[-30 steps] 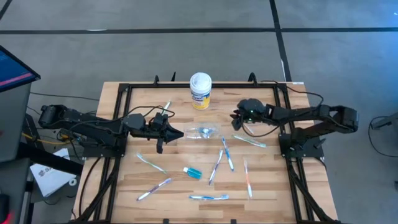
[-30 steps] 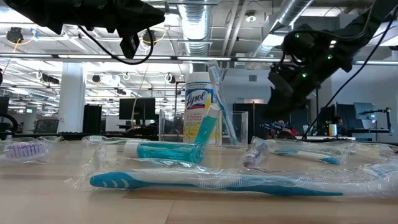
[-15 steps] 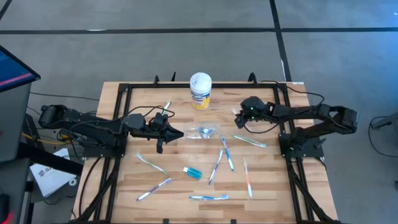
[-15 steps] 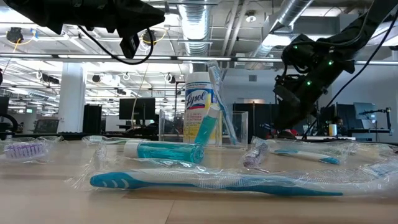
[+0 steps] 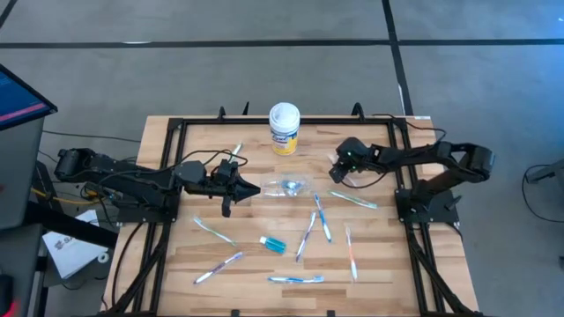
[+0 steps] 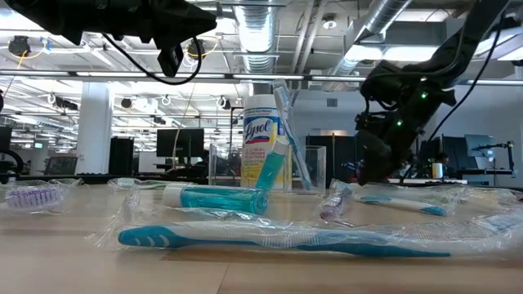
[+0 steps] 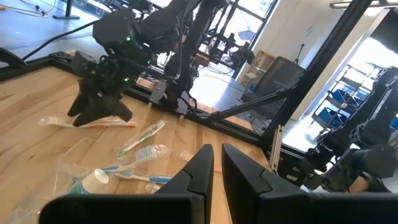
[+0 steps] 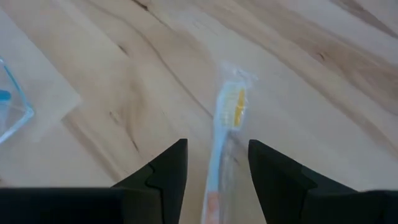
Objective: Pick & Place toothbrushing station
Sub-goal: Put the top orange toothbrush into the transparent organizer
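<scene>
While the left gripper (image 5: 249,189) hangs with its fingers pressed together and empty just beside the small see-through plastic cup (image 5: 289,187) at mid-table, the right gripper (image 5: 337,173) is poised low over a slim wrapped toothbrush with yellow bristles (image 8: 229,124) lying on the wooden tabletop (image 5: 379,255). Its two dark fingers (image 8: 163,174) stand spread apart with nothing between them. In the right wrist view the toothbrush runs lengthwise through the gap, bristle head pointing away from the wrist and handle passing back beneath it, so the long axis lies across the closing direction of the fingers: a good line-up for a pinch on the handle, as I judge it. The right arm is plainly the nearer one to this brush. The cup lies toward the table's middle from the right gripper, near but apart. Other wrapped toothbrushes (image 5: 322,218) and a teal-blue tube (image 5: 272,243) are scattered over the near half of the table, and a yellow canister with a white lid (image 5: 284,129) stands at the far edge.
</scene>
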{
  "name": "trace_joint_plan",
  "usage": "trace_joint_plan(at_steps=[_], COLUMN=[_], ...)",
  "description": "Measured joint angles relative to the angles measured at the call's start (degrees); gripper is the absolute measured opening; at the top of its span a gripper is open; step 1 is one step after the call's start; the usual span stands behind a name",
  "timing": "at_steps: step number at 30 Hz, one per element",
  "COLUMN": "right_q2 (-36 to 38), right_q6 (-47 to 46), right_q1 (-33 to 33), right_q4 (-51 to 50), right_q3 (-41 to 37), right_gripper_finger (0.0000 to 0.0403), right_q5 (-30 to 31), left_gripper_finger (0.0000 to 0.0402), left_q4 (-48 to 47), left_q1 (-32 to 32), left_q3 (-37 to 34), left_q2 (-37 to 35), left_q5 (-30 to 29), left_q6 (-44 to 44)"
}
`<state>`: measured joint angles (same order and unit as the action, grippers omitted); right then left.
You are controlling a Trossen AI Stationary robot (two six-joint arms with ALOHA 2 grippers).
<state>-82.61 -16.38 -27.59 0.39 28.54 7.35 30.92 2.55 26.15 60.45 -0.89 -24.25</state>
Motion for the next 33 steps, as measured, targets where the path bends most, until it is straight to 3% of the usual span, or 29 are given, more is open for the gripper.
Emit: trace_joint_plan(at_steps=[11,23,33], right_q2=[-6.38,-6.21,-6.21], right_q6=[1.96,3.46,3.68], right_q1=[0.02,0.02,0.02], right_q4=[-1.4,-9.78,-10.94], right_q3=[3.66,7.25,7.76], right_gripper_finger=[0.0143,0.0115,0.0103], right_q5=[0.13,-0.06,-0.19], left_gripper_finger=[0.0026,0.0026,0.0026], left_q4=[-0.01,-0.02,-0.02], left_q1=[0.0,0.0,0.0], left_q3=[0.0,0.0,0.0], left_q2=[0.0,0.0,0.0], left_q5=[0.02,0.01,0.01], left_q6=[0.0,0.01,0.02])
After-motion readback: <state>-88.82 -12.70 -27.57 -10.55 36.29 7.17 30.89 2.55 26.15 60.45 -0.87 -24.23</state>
